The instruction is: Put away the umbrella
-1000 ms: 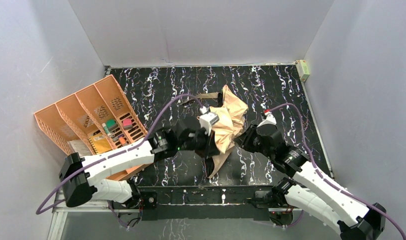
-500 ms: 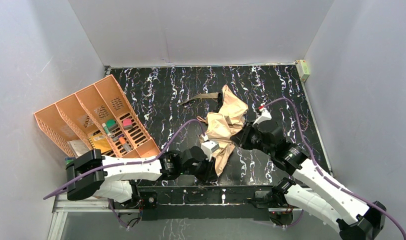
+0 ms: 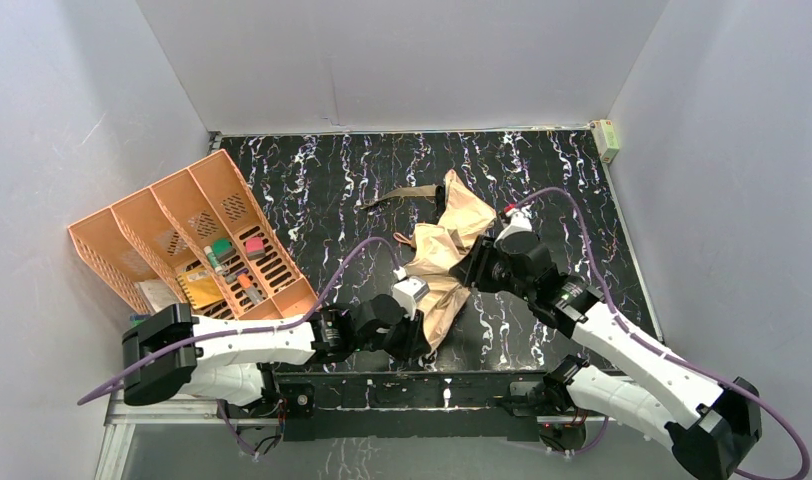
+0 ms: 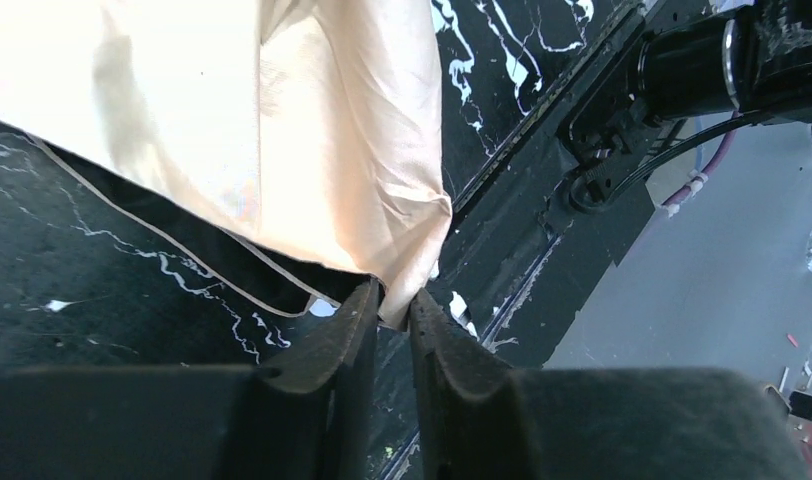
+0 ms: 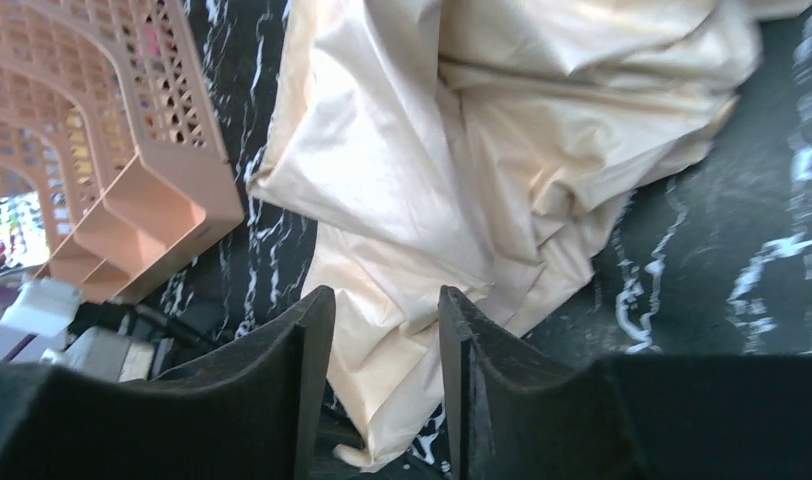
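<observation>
left gripper [image 4: 394, 303] drawn back nearward, umbrella [image 3: 452, 235] crumpled

Tan umbrella [image 4: 312, 150] corner at the slightly parted left gripper [image 4: 393, 303] tips

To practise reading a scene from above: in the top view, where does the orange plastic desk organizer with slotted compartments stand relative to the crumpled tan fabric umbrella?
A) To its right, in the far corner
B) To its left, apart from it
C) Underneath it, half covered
B: the orange plastic desk organizer stands at the left side, with a clear gap to the crumpled tan fabric umbrella lying near the middle.
</observation>
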You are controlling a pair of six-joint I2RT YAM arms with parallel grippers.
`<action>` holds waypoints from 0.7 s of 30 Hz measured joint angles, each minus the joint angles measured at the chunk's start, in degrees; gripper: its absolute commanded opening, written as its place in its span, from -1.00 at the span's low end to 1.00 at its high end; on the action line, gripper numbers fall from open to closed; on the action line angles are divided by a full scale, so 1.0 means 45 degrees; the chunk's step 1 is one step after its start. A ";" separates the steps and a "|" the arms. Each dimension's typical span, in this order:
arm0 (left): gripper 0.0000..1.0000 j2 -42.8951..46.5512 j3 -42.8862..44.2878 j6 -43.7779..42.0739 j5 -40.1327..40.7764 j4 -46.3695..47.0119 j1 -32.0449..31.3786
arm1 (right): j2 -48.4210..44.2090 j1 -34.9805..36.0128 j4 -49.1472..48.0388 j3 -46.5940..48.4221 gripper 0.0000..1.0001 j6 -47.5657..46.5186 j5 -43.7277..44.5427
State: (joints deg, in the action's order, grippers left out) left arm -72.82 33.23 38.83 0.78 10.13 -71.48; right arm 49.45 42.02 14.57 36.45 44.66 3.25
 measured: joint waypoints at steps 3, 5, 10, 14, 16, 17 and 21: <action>-0.96 0.0413 0.0000 -0.0010 0.0340 -0.0160 0.0000 | 0.0146 0.0000 0.0850 0.1103 0.47 -0.0724 0.1001; -1.00 0.0563 0.0000 -0.0029 0.0515 -0.0272 0.0000 | 0.0568 0.0000 0.1234 0.1972 0.54 -0.1277 0.1399; -0.80 0.0573 0.0005 -0.0049 0.0656 -0.0427 0.0000 | 0.2691 -0.0418 0.1496 0.3662 0.56 -0.2448 0.1117; -0.50 0.0573 0.0005 -0.0039 0.0685 -0.0466 0.0000 | 0.3973 -0.1141 0.1719 0.3672 0.53 -0.2827 -0.0151; -0.35 0.0602 0.0005 -0.0034 0.0704 -0.0466 0.0000 | 0.4245 -0.1545 0.1661 0.3580 0.41 -0.2914 -0.0879; -0.28 0.0641 0.0005 -0.0019 0.0724 -0.0466 0.0000 | 0.4318 -0.1787 0.1583 0.3507 0.31 -0.2943 -0.1336; 0.35 0.0865 0.0005 0.0034 0.0758 -0.0461 0.0000 | 0.4381 -0.2608 0.0685 0.2924 -0.05 -0.2943 -0.2875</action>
State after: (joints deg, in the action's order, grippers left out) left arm -68.93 33.26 38.98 4.19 8.05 -71.48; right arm 69.17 30.28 17.65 49.60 31.42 -9.69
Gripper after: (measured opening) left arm 0.416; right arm 0.584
